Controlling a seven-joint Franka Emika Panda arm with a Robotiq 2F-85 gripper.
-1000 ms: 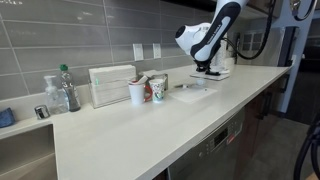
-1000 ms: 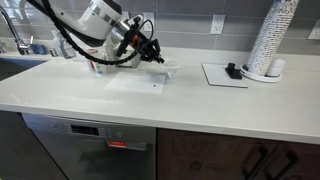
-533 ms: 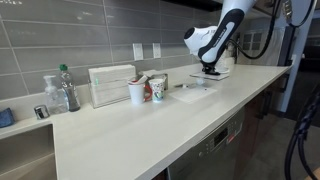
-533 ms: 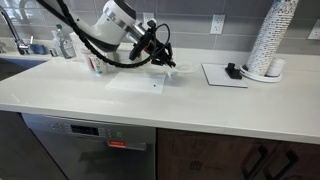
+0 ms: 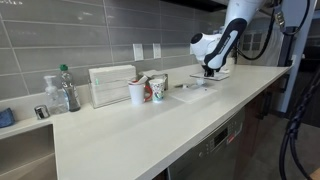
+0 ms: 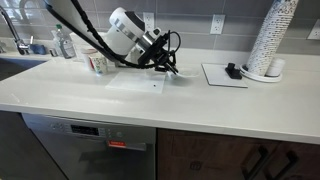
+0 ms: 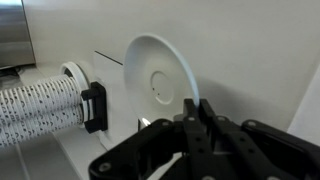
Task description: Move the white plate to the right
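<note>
We are looking at the small round white plate [image 7: 158, 82] lying right between the fingers of the black gripper [image 7: 197, 108], with its lower rim caught there. The fingers are sitting almost together, pinching that rim and touching nothing else. The plate is staying nearly flat, its hollow face turning toward the wrist camera. It is hanging near the tall stack of patterned white paper cups [image 7: 35, 105], above the pale countertop [image 6: 200, 100]

We are reading no legible text anywhere: the printed cup [image 5: 158, 91] and the bottle [image 5: 67, 90] label, at nine o'clock, are showing only blur.
</note>
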